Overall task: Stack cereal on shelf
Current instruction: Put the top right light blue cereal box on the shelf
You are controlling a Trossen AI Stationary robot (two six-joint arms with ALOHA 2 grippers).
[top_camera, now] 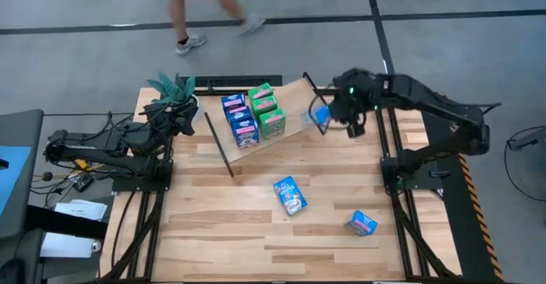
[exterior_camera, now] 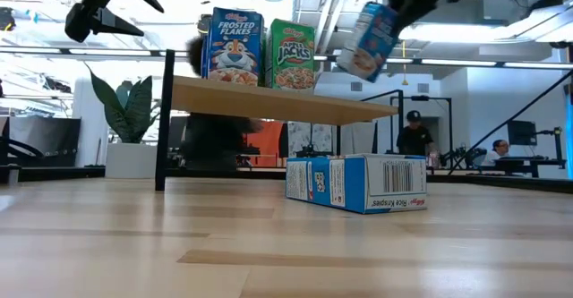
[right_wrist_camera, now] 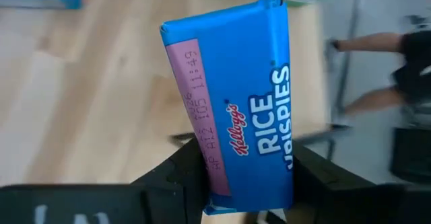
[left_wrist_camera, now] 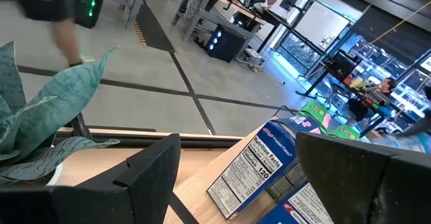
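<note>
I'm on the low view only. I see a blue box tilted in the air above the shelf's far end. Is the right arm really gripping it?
Observer: Yes. The right wrist view shows the right gripper shut on the Rice Krispies box, fingers on both sides.
Operator: How many boxes remain on the table? I see one.
Observer: Two in the high view: one mid-table, another nearer the right arm's base.
Operator: Where is the left arm?
Observer: Its left gripper is open, beside the shelf, holding nothing.

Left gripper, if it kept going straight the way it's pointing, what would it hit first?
Probably the blue cereal boxes at the near end of the shelf; the left gripper, open, points at them, though depth is unclear.
</note>
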